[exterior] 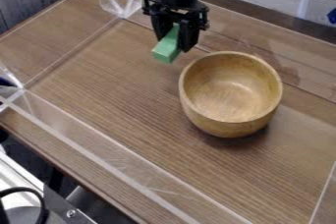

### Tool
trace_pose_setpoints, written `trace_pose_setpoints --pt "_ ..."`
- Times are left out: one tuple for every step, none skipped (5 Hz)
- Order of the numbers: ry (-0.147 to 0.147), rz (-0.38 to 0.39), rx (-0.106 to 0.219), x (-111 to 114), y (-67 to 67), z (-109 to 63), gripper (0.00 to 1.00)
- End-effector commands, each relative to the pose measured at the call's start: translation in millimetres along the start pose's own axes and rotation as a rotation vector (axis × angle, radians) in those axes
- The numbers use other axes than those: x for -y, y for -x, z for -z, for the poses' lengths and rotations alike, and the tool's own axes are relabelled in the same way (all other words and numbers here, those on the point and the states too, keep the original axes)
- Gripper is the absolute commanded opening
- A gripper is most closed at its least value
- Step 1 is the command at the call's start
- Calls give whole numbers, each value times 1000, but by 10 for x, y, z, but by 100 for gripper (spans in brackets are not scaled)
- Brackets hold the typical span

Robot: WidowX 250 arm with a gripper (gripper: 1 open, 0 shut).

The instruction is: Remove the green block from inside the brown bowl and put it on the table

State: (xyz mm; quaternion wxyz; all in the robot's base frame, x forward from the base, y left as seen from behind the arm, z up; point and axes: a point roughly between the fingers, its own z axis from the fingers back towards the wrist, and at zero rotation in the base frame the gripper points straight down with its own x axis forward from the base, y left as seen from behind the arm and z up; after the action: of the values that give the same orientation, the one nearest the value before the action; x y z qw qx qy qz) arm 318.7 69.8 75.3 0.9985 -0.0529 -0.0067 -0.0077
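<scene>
Green block: hangs tilted from the fingers, outside the brown bowl and near its rim, up and to the left in the camera view. Appears held by its upper end, pinched between the fingers and not spread wide; cannot tell exactly how each finger meets it, with dark parts blending together there.

Removal from the bowl looks done; putting down on the bench looks left to do. Seems to hang above the wood rather than rest on it, though cannot tell how high from this angle.

As for the bowl, stands upright on the bench, open at the top, with inner wall and round floor in plain sight. Needs lowering onto the wood next, away from the rim, then a gentle release. Might tip or roll slightly if let go too high.
</scene>
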Motion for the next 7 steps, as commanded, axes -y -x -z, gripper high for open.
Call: trace_pose_setpoints --pt "-20 -2 82 -90 -183 -158 0" --pt "-20 -8 91 -146 -237 -131 0" --pt "-13 -14 100 -166 -273 -134 0" --pt "-18 -34 106 -278 -211 -172 0" --pt "-25 -58 107 -421 -139 -192 0" --pt "-33 -75 100 -515 -70 -162 0" --pt "-45 -93 86 -627 -24 -76 0"
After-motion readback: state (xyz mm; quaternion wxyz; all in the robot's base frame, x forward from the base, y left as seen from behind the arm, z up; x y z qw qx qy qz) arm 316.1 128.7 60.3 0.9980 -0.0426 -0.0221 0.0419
